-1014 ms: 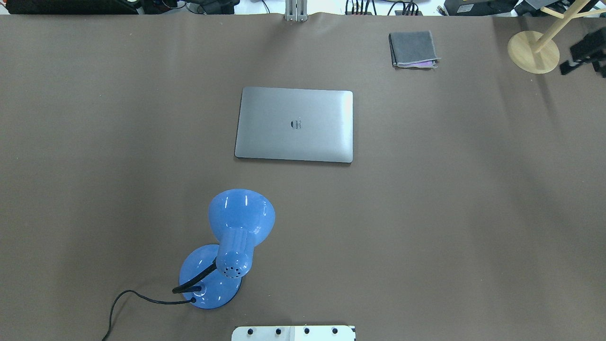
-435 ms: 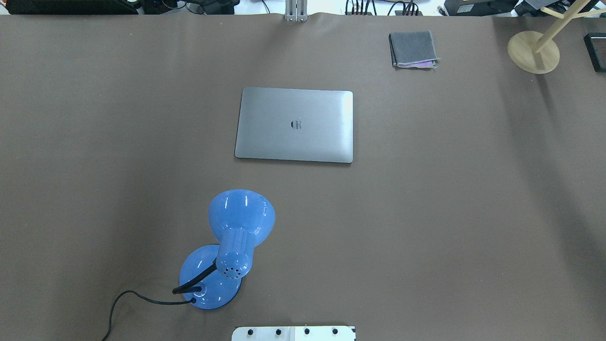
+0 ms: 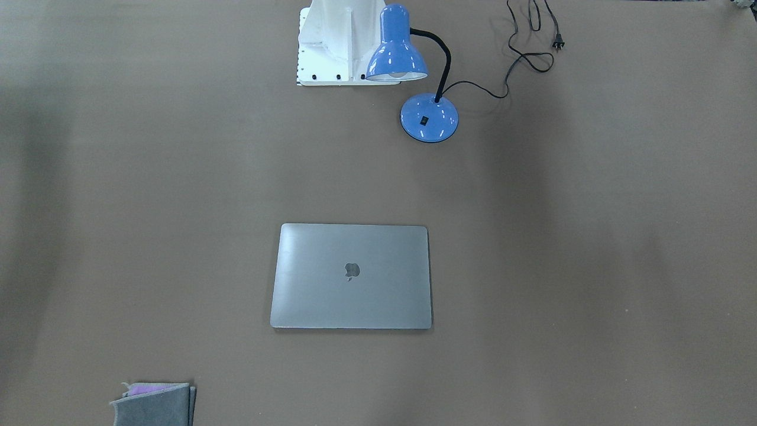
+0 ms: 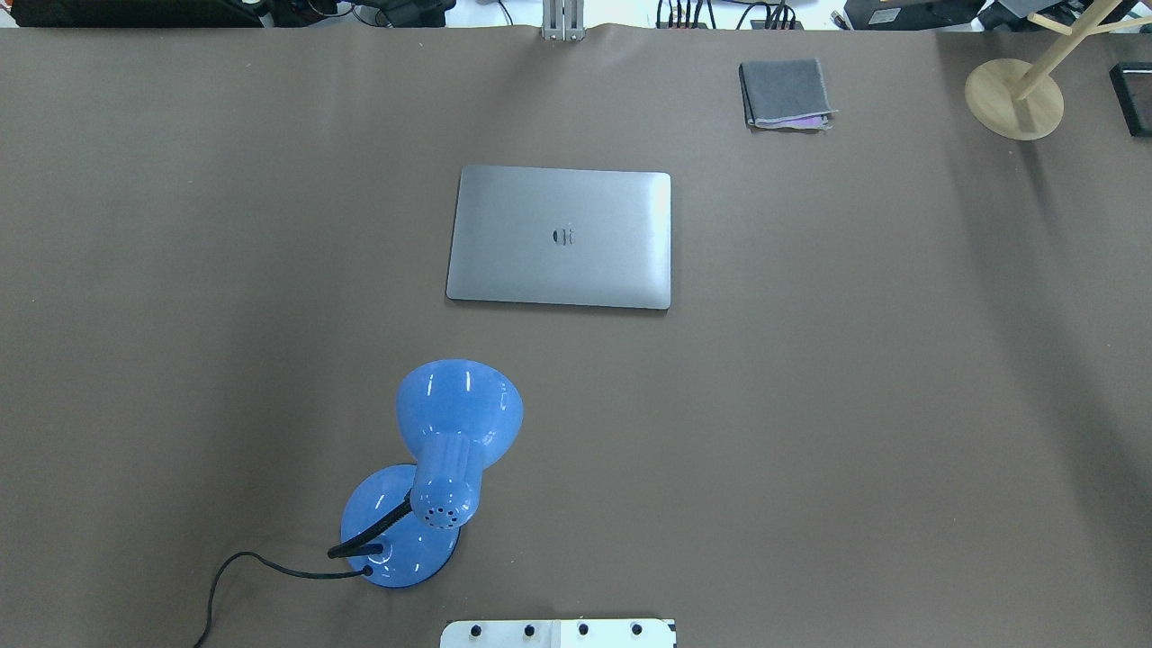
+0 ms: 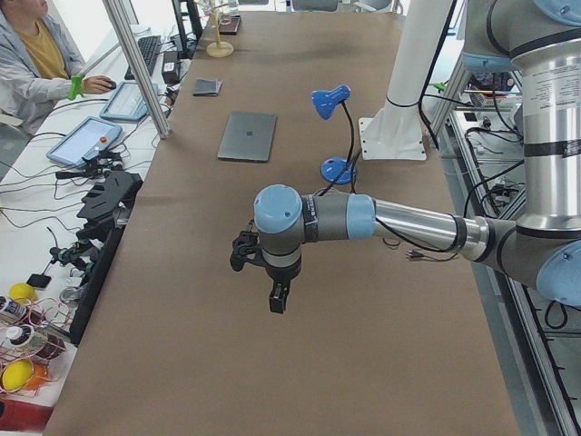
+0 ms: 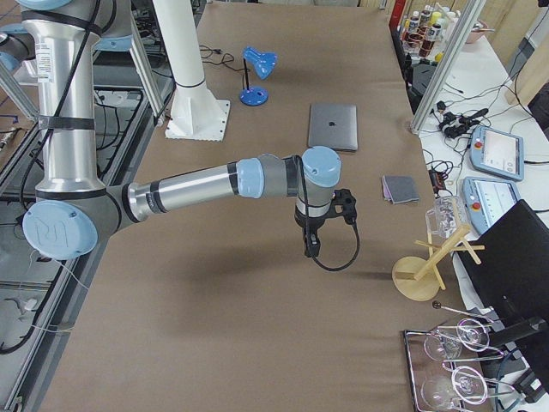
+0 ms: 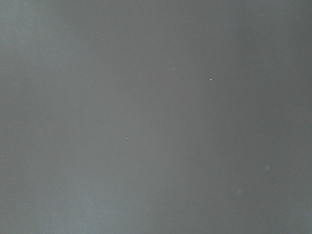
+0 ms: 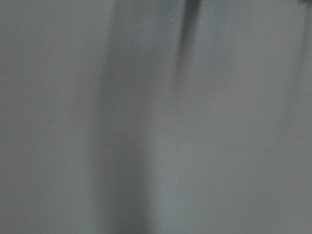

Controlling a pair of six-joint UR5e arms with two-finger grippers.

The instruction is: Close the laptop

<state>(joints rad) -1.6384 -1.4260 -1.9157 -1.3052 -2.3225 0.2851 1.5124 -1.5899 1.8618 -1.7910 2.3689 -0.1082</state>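
gone from the top view's right edge is the right gripper (image 6: 310, 247); the rest stayed put. on the brown table (image 4: 900, 405) the laptop (image 4: 560, 238) lies shut in the middle, lid up. the right gripper and the left gripper (image 5: 279, 300) hang over bare table; i cannot tell how wide they are. a blue lamp (image 4: 450, 432) stands near the base.

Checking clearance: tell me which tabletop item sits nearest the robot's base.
The blue desk lamp; the laptop, folded grey cloth and wooden stand lie farther out.
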